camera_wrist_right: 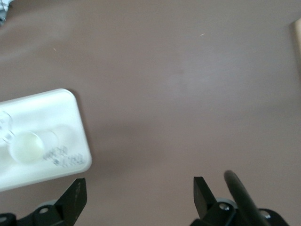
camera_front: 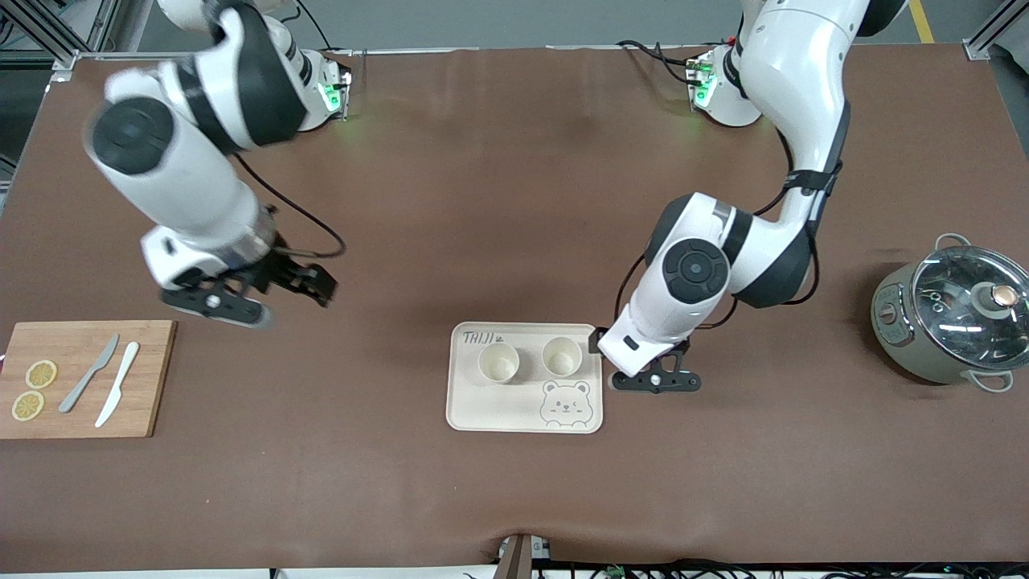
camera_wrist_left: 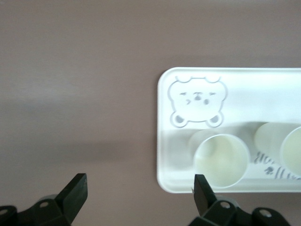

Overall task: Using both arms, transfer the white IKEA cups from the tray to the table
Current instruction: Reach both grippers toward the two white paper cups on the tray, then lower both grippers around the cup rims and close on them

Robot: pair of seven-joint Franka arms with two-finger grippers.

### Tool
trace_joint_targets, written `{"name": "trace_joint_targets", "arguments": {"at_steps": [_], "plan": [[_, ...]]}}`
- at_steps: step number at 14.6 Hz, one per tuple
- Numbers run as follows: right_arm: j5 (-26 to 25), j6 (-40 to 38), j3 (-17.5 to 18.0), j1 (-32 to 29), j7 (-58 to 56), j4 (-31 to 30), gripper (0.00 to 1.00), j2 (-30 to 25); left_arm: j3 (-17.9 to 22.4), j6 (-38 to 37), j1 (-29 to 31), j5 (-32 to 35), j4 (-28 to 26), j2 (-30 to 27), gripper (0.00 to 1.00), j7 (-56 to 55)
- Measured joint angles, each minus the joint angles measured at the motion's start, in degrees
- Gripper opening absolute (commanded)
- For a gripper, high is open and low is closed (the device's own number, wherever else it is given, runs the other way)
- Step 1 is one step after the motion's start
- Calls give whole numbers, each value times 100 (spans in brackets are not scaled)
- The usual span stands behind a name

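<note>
Two white IKEA cups (camera_front: 498,362) (camera_front: 561,356) stand upright side by side on the cream bear tray (camera_front: 522,422). My left gripper (camera_front: 655,382) hangs well above the bare table, just beside the tray's edge toward the left arm's end. It is open and empty. In the left wrist view, the left gripper (camera_wrist_left: 140,190) has only tabletop between its fingers, with the nearest cup (camera_wrist_left: 221,160) and the tray (camera_wrist_left: 282,84) just past one finger. My right gripper (camera_front: 265,301) is open and empty over bare table between the tray and the cutting board. The right wrist view shows the right gripper (camera_wrist_right: 140,193), the tray (camera_wrist_right: 51,113) and a cup (camera_wrist_right: 28,146).
A wooden cutting board (camera_front: 153,378) with two lemon slices (camera_front: 34,390), a grey knife (camera_front: 88,374) and a white knife (camera_front: 117,394) lies at the right arm's end. A grey-green pot with a glass lid (camera_front: 957,318) stands at the left arm's end.
</note>
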Motion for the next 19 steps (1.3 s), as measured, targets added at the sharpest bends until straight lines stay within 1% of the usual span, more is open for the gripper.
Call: {"name": "trace_joint_targets", "arguments": {"at_steps": [3,5,8,12,16,19], "plan": [[132,566,-3,107,205,30,100,622,0,343,-171,0,-3,187,100,-322],[178,888,-1,181,218,71,100,934,1,571,-240,0,-5,325,100,-432],[191,1164,4,414,272,228,100,1293,2,862,-304,0,-7,521,100,-570],[197,1382,10,694,347,686,100,1891,2,1033,-367,0,-9,678,100,-602],[244,1748,68,767,346,863,100,2268,5,1253,-373,0,-119,783,100,-603],[245,1972,78,819,346,901,100,2415,7,1417,-373,0,-269,803,100,-603]]}}
